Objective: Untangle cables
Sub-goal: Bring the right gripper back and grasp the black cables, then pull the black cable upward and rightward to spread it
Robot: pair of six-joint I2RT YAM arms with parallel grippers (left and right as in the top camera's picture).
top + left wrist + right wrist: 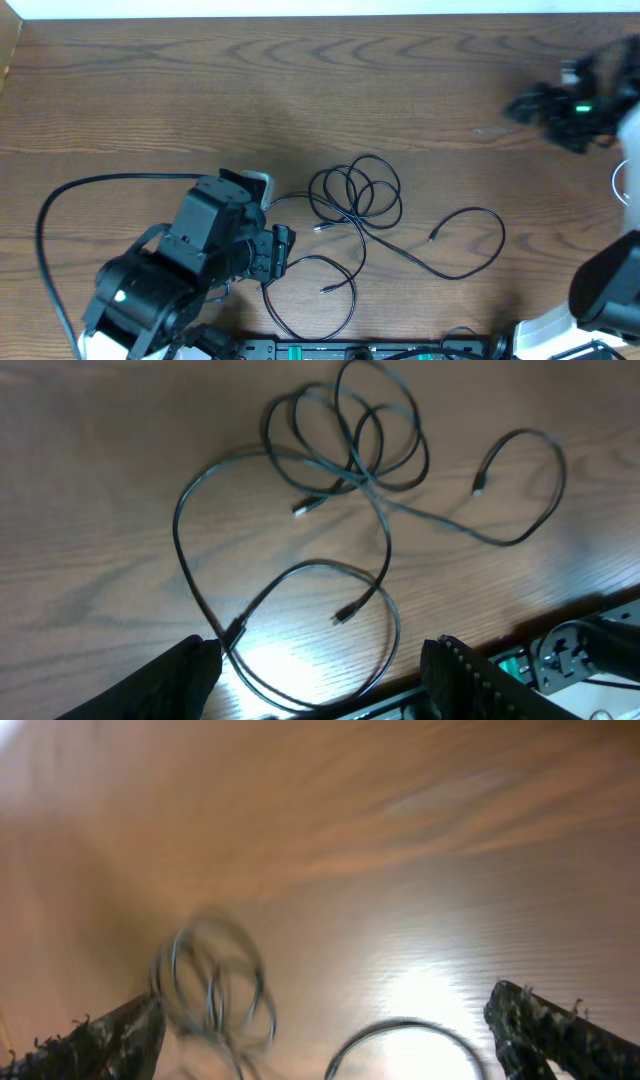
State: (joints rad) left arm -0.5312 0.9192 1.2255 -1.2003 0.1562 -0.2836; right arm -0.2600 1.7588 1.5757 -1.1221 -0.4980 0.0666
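The black cables lie on the wooden table right of centre. A tangled coil (355, 190) has one tail looping right to a plug end (434, 237), and another loop (320, 290) lies near the front edge. My left gripper (278, 255) is open just left of that front loop. In the left wrist view (320, 650) the cable (300, 575) runs between the fingers, close to the left one. My right gripper (525, 103) is blurred at the far right, open and empty. Its wrist view (325, 1010) shows the coil (210, 985) at a distance.
A thick black lead (60, 200) fixed to the left arm arcs over the left of the table. A black strip with green lights (350, 350) runs along the front edge. A thin white curve (618, 185) shows at the right edge. The right arm's base (605, 290) stands at the front right.
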